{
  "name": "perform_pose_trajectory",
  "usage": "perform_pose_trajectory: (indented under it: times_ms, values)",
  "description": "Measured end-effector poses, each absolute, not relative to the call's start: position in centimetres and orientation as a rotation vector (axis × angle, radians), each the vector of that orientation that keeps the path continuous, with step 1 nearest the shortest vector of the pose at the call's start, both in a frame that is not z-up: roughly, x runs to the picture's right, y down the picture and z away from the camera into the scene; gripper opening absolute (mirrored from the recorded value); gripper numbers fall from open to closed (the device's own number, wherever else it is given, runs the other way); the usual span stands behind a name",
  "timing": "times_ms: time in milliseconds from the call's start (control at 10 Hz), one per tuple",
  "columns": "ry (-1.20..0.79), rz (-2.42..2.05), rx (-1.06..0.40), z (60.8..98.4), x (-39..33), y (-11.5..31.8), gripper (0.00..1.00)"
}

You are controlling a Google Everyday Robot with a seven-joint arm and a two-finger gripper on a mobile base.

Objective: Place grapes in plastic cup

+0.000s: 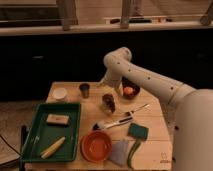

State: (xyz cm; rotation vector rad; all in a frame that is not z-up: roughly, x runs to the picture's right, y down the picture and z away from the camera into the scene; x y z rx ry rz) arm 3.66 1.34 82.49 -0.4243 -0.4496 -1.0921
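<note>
A clear plastic cup [109, 103] stands near the middle of the wooden table [155, 125]. Something dark, which looks like the grapes [109, 99], shows at its mouth. My gripper [107, 86] hangs at the end of the white arm, just above and slightly behind the cup. It does not touch the grapes.
A small metal cup [85, 90] and a white bowl [60, 93] stand to the left. A dark bowl holding an orange fruit [129, 91] is to the right. In front lie a green tray [35, 135], an orange bowl [96, 145], a brush [115, 123], a spoon [140, 107], a green sponge [137, 131] and a grey cloth [120, 151].
</note>
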Motion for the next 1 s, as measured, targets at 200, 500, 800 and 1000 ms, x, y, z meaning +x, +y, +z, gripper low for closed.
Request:
perform_pose_trajectory:
  times_ms: [200, 500, 800, 1000]
  values:
    - [-0.449, -1.097, -0.419, 82.42, 3.77, 1.14, 0.80]
    - [-0.450, -1.097, -0.418, 82.42, 3.71, 1.13, 0.80]
    - [-0.451, -1.097, -0.417, 82.41, 3.66, 1.11, 0.80]
    - [-0.450, -1.097, -0.417, 82.41, 3.67, 1.11, 0.80]
